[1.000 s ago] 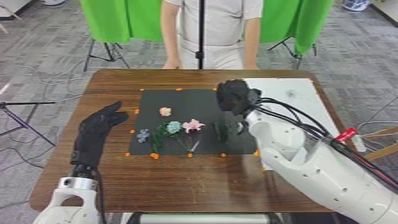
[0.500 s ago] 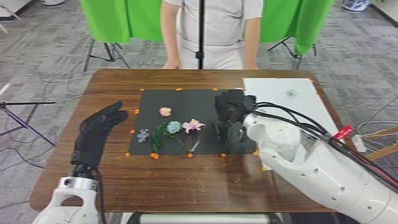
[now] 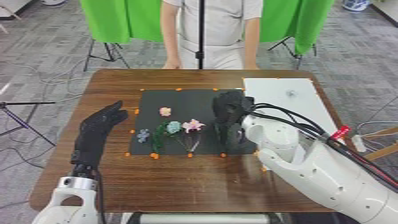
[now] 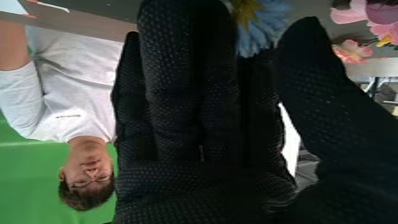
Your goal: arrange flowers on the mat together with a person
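In the head view my right hand (image 3: 233,106) is over the right part of the dark mat (image 3: 191,97). Pink (image 3: 193,125), light blue (image 3: 173,127), peach (image 3: 165,111) and blue-grey (image 3: 143,134) flowers lie on the mat's left and middle, with green leaves (image 3: 159,137). My left hand (image 3: 96,130) is held up in the air to the left of the mat, fingers straight. The right wrist view has my right hand (image 4: 191,100) with straight fingers and the thumb apart; a blue flower (image 4: 265,25) shows between them, contact unclear. Pink petals (image 4: 351,11) are beyond the thumb.
A white sheet (image 3: 277,87) with a small pale item (image 3: 290,93) lies to the mat's right, partly under my right arm. Orange markers (image 3: 155,156) line the mat's edges. Brown tabletop (image 3: 195,182) extends on the near side.
My right hand has moved down a little toward the mat. The left arm has kept still, and the visible flowers on the mat look unmoved.
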